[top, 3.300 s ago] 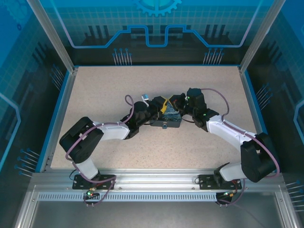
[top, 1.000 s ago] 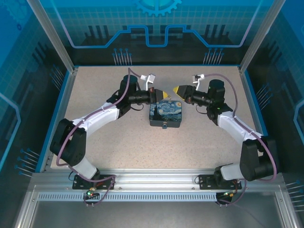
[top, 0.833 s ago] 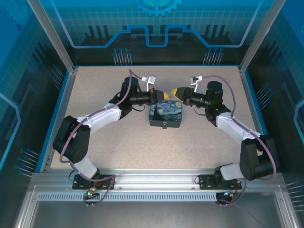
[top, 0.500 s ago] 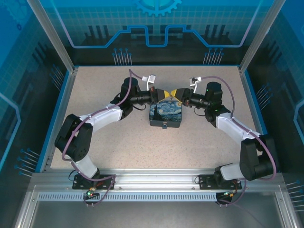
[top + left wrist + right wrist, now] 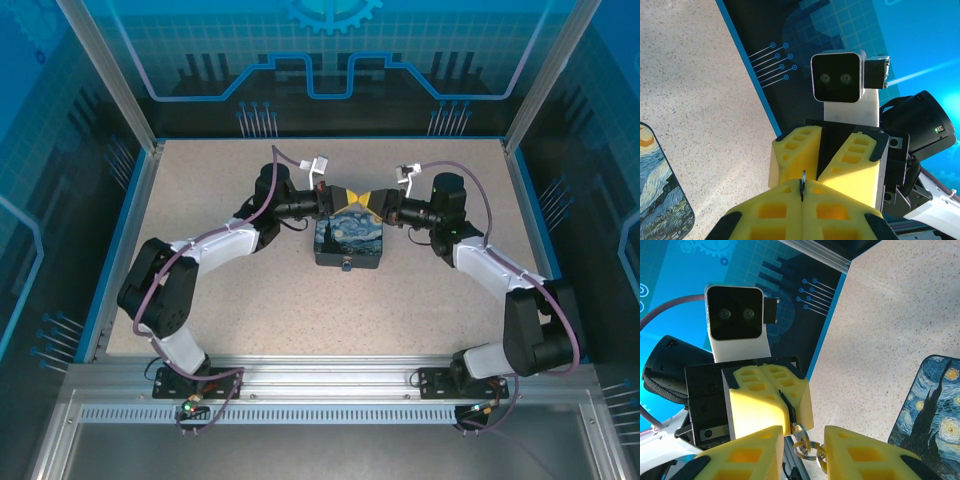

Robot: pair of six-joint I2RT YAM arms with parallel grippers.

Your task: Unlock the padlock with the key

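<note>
Blue and yellow swirls of a night-sky painting cover the flat top of the box [image 5: 349,240], a dark rectangular tin with black sides and rounded corners. It lies flat on the speckled beige table [image 5: 450,300]. 1 small round metal fitting [image 5: 345,265] sits on the box's near side, facing the arm bases.

Both grippers meet nose to nose just beyond the box's far edge, above the table and not touching the box. The left gripper [image 5: 343,197] comes in from the box's far-left side and the right gripper [image 5: 374,199] from its far-right side.

In the left wrist view the left gripper [image 5: 801,192] has its 2 yellow padded jaws pressed together on the key [image 5: 802,185]. The key is a thin dark metal sliver standing up out of the seam between the pads. The box's painted corner [image 5: 660,195] lies off to the lower left.

In the right wrist view the right gripper [image 5: 804,437] holds its 2 jaws apart. A small wire key ring [image 5: 807,449] hangs in the gap between them, below the left gripper's closed pads [image 5: 770,405]. The box [image 5: 935,405] lies to the lower right.
</note>
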